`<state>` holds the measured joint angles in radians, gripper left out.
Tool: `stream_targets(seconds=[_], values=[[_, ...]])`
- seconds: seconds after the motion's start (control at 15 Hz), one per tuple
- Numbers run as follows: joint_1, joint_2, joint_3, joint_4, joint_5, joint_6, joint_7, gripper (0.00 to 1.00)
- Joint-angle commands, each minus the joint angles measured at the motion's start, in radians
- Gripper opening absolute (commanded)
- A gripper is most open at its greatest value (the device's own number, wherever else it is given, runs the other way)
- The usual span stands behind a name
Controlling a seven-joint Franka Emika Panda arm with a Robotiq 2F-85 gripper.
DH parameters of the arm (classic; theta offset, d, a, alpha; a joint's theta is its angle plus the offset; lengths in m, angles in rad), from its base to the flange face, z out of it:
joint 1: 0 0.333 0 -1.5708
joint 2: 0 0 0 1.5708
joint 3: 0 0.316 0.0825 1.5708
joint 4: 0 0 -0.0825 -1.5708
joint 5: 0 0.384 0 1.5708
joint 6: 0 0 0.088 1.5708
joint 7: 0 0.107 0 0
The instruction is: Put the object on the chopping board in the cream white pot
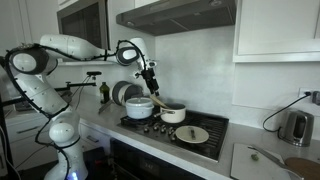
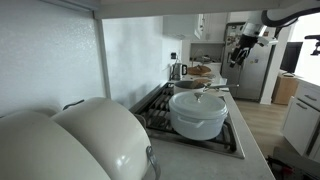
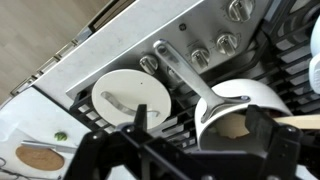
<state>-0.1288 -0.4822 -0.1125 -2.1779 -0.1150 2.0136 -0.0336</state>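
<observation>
I am looking into a kitchen. White upper cabinets [image 1: 275, 25] hang over the right end of the pale counter [image 1: 243, 162]. Beside them a range hood [image 1: 180, 12] sits above the black cooktop [image 1: 195, 128]. The wall [image 1: 200, 70] behind is plain white and evenly lit, with a socket [image 1: 311, 97] near the counter's right edge. In an exterior view, a steel fridge [image 2: 255, 75] stands past the counter's far end on a light wooden floor [image 2: 262, 118].

The cooktop [image 1: 213, 122] carries the large white pot [image 1: 140, 107], the cream white pot [image 1: 173, 114] and a lid [image 1: 192, 134].
</observation>
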Motion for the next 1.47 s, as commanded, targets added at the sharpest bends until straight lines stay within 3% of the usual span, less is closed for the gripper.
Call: stream_targets(seconds=[0.0, 0.4, 0.93, 1.4], values=[[-0.042, 0.094, -0.016, 0.117, -0.038, 0.036, 0.043, 1.00], [-0.096, 0.272, -0.040, 0.273, -0.093, 0.133, 0.163, 1.00], [-0.130, 0.537, -0.120, 0.533, -0.076, 0.131, 0.302, 1.00], [-0.142, 0.678, -0.175, 0.601, -0.094, 0.276, 0.317, 1.00]])
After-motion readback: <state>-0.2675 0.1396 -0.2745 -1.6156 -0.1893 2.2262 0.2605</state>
